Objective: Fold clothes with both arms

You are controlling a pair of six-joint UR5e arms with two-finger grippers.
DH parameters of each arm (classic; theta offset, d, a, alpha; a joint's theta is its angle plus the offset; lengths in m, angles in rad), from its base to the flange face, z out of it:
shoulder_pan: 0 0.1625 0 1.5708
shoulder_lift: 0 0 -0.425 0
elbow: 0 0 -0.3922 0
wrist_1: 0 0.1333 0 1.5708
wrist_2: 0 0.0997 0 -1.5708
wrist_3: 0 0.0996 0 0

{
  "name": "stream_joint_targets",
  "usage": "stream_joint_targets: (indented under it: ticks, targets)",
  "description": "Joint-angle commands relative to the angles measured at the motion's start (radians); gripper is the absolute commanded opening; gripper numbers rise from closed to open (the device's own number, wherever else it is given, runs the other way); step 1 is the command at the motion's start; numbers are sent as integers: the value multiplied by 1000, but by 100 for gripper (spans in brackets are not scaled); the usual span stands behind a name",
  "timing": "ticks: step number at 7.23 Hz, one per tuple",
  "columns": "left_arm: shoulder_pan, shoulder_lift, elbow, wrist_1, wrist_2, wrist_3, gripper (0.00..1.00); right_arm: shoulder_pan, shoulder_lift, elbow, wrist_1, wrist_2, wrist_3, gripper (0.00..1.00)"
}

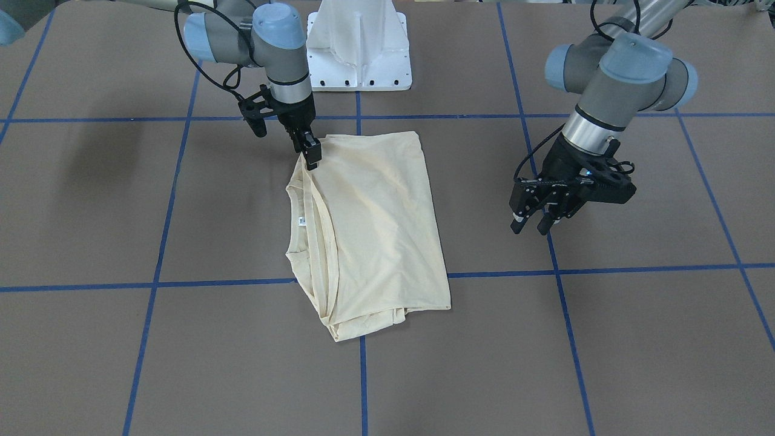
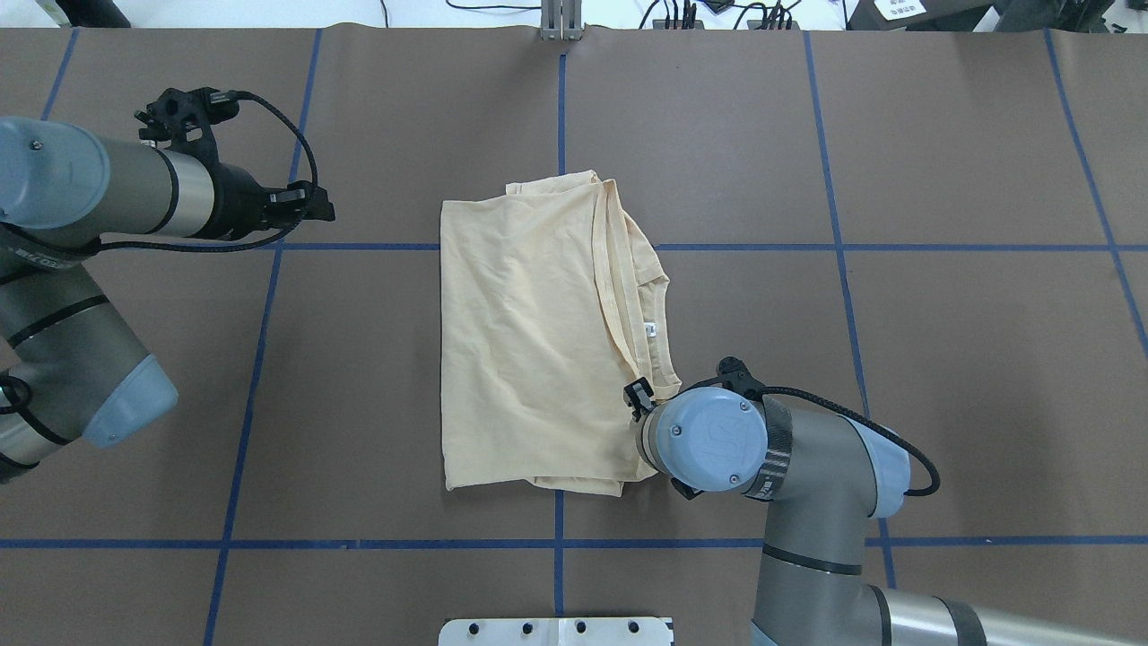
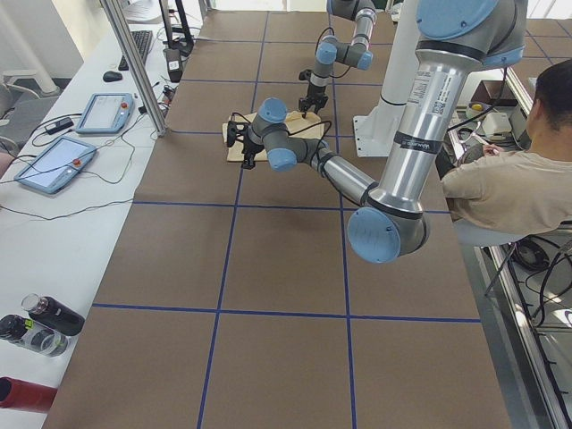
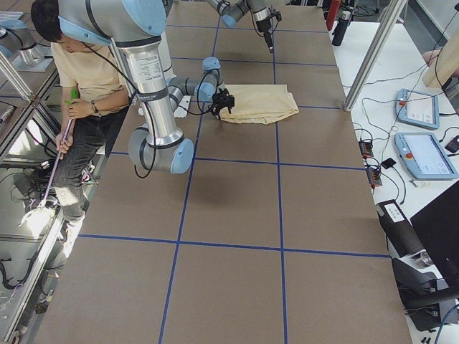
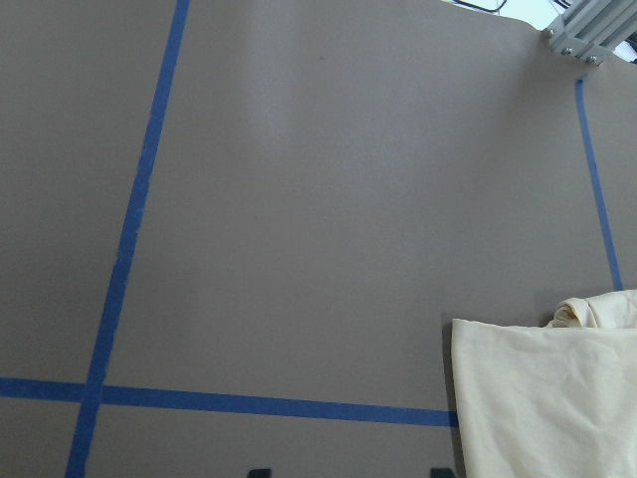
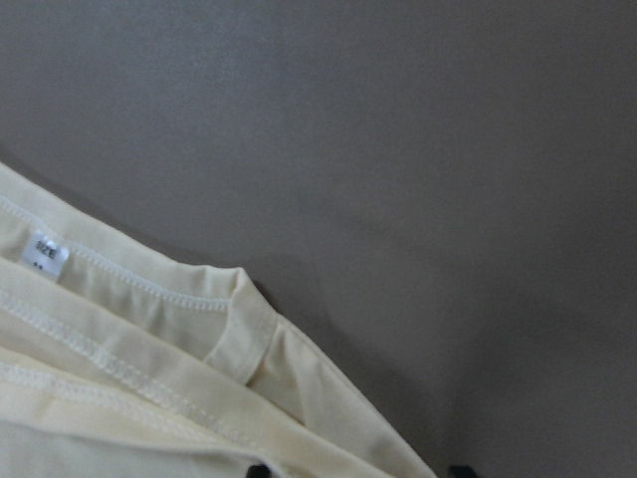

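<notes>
The pale cream-yellow shirt [image 1: 375, 224] [image 2: 520, 341] lies folded into a rough rectangle mid-table. Its ribbed neck and small white label [image 1: 301, 223] [image 6: 45, 251] are on the side toward my right arm. My right gripper [image 1: 312, 156] [image 2: 639, 395] is low at the shirt's near corner by the neck. In the right wrist view its fingertips stand apart: one over the fabric edge, one over bare table. My left gripper [image 1: 531, 229] [image 2: 323, 208] hangs open above bare table, well off the shirt's other side. The left wrist view shows only a shirt corner [image 5: 547, 398].
Blue tape lines [image 1: 363, 375] grid the brown table. The white pedestal base [image 1: 357, 54] stands at the robot's edge behind the shirt. A standing person [image 3: 509, 179] is beside the robot. A side bench holds tablets [image 3: 54, 161] and bottles [image 3: 49, 315].
</notes>
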Motion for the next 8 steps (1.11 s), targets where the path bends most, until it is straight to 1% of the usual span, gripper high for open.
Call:
stream_joint_targets:
  ticks: [1,2,5,6,7,8]
  targets:
    - [0,0,-2,0,-1,-2,62,-1,3,-3,1,1,-1,8]
    - [0,0,-5,0,-1,-2,62,-3,3,-3,1,1,-3,0]
    - [-2,0,-9,2,-1,-15,62,2,22,6,2,3,-16,0]
    - [0,-1,-15,2,-1,-52,62,6,20,20,1,10,-18,0]
    - [17,-5,-25,-2,-2,-206,62,10,7,56,-4,19,-18,0]
    - [93,-3,-70,-8,15,-382,62,6,-3,63,-4,18,-16,0]
